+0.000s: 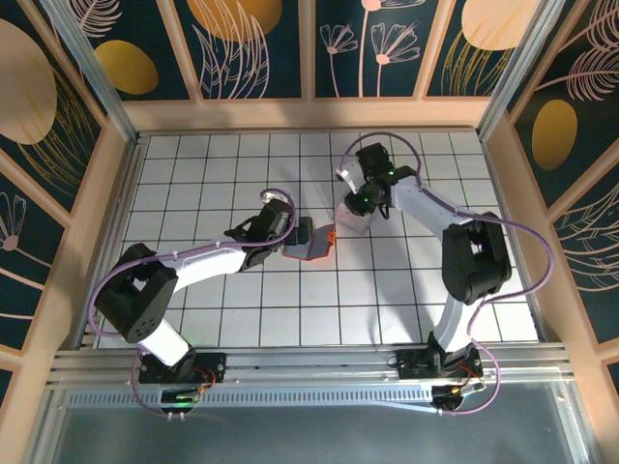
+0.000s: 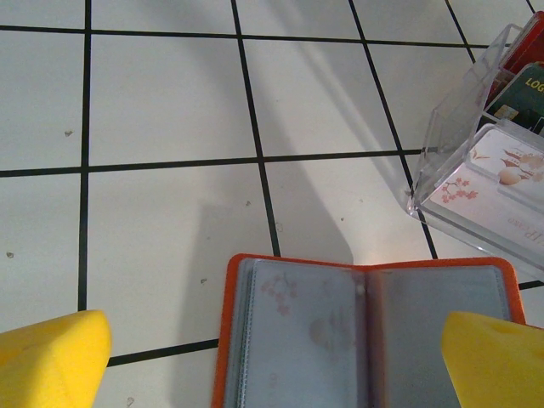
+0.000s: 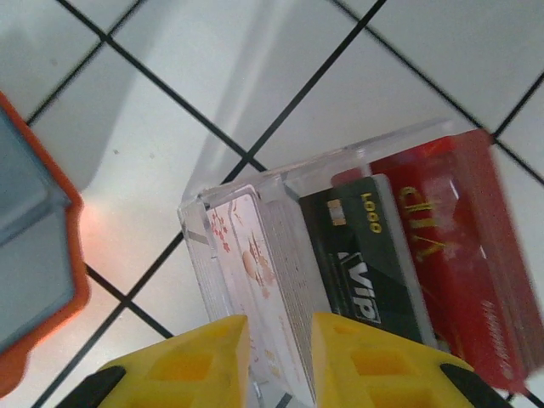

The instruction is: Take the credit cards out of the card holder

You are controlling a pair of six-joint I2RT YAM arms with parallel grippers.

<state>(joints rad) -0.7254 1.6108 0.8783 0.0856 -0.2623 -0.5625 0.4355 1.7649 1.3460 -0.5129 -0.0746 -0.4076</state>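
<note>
My right claw [image 3: 280,327] is down over the clear box [image 3: 340,163]. Its pads sit narrowly apart on either side of the white flowered card [image 3: 246,255], which stands on edge at one end of the box beside a black card [image 3: 357,255] and a red card [image 3: 459,255]. I cannot tell whether the pads pinch that card or are free of it. I judge the step to be taking this card out of the box, so I want the pads to close on it evenly, then lift it straight up so that neither tips the box. The card holder [image 2: 365,331] lies open on the desk [image 2: 170,102], just left of the box and slightly nearer. It sits between the widely spread pads of my released left claw [image 2: 274,327], which grasps nothing. A faint flowered pattern shows through its left sleeve, so I suspect another card waits there.
</note>
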